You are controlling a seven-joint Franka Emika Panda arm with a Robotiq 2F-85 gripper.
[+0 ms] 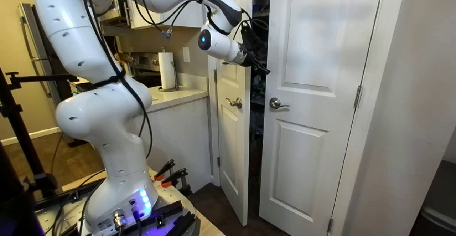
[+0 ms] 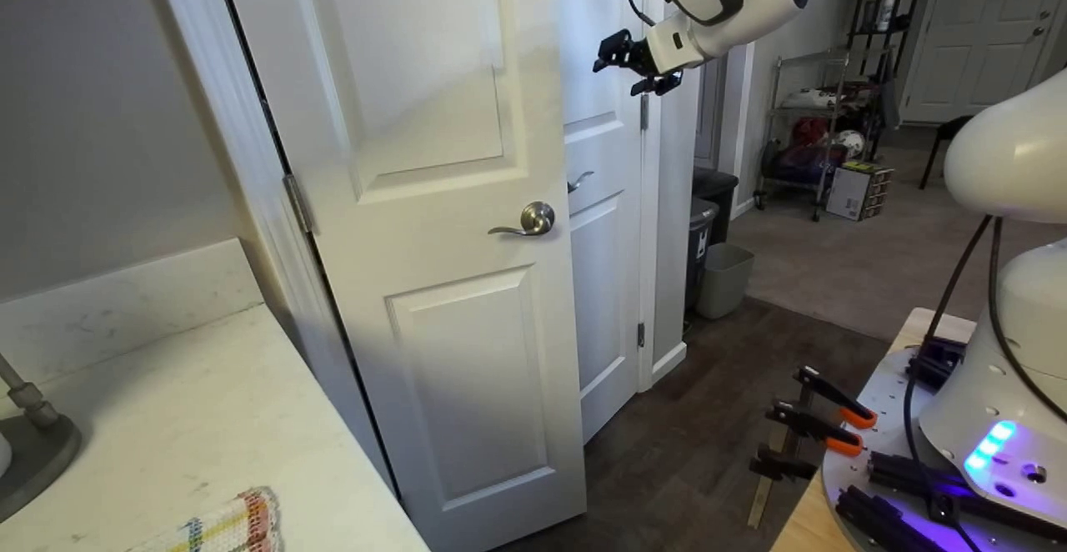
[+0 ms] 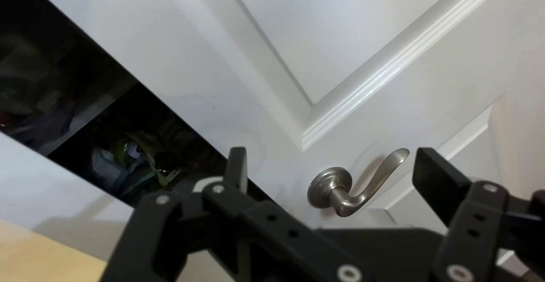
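Gripper (image 3: 332,165) spread wide, empty; lever handle (image 3: 351,203) untouched, below it on a white door (image 3: 362,124). Step in hand: apparently lining up. Next move (clearance permitting) calls for lowering.

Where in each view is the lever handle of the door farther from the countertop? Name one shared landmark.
In an exterior view: lever handle right of centre, mid-height.
In an exterior view: lever handle slightly right of centre, partly behind the nearer door.
Wrist view: lever handle low, right of centre, seen between the spread fingers.
Shared landmark: the gripper.
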